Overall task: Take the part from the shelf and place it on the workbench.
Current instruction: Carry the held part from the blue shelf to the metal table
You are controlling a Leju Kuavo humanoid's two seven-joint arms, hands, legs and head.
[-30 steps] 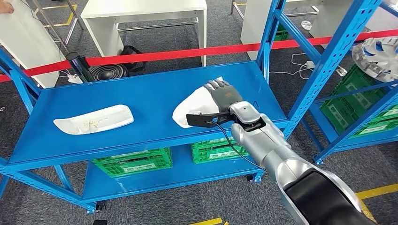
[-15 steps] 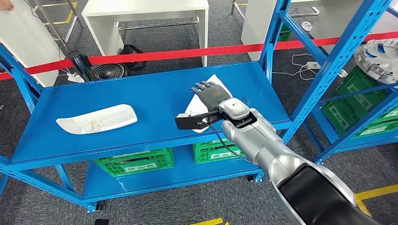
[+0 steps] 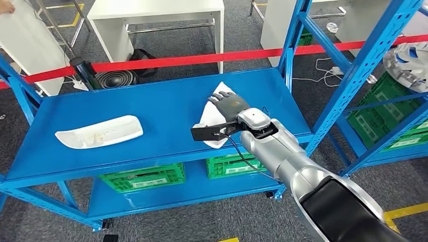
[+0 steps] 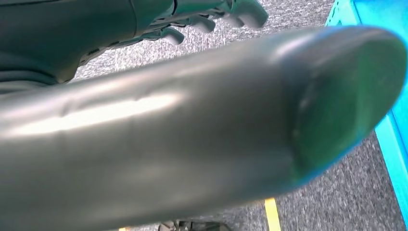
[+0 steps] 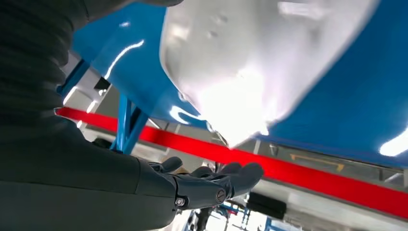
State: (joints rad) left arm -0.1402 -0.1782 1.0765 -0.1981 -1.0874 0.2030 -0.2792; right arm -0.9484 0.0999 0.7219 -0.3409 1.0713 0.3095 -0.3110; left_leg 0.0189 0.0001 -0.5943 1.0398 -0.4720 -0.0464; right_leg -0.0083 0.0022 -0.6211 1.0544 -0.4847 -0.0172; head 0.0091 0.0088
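Head view: right hand over the white part on the blue shelf, grasp not confirmed

Head view, largest first. Blue shelf spans the frame, its top deck running from 9 o'clock to 3 o'clock. A second blue rack stands at 2 o'clock. Red barrier tape crosses behind at 12 o'clock, with a white table beyond it. Green crates sit on the lower deck at 6 o'clock.

Right arm comes in from 5 o'clock. Right hand lies on top of a white part near the deck's front edge, at about 3 o'clock from deck centre. The part looks tipped, one edge raised. A second white part lies flat on the deck at 9 o'clock, well apart.

Right wrist view: white part against the blue deck, fingers extended with a visible gap to the part. Whether the thumb side bears on it is hidden; cannot tell if the hand grips it.

Left wrist view: left hand hangs beside the shelf edge over grey floor, fingers extended, holding nothing.

Judgement: step in hand is the pick. Next move calls for a firm closure around the part's edge, then a lift off the deck. Risk: the smooth curved part slides off the front edge.

Writing: faint marks on the second white part, unreadable.
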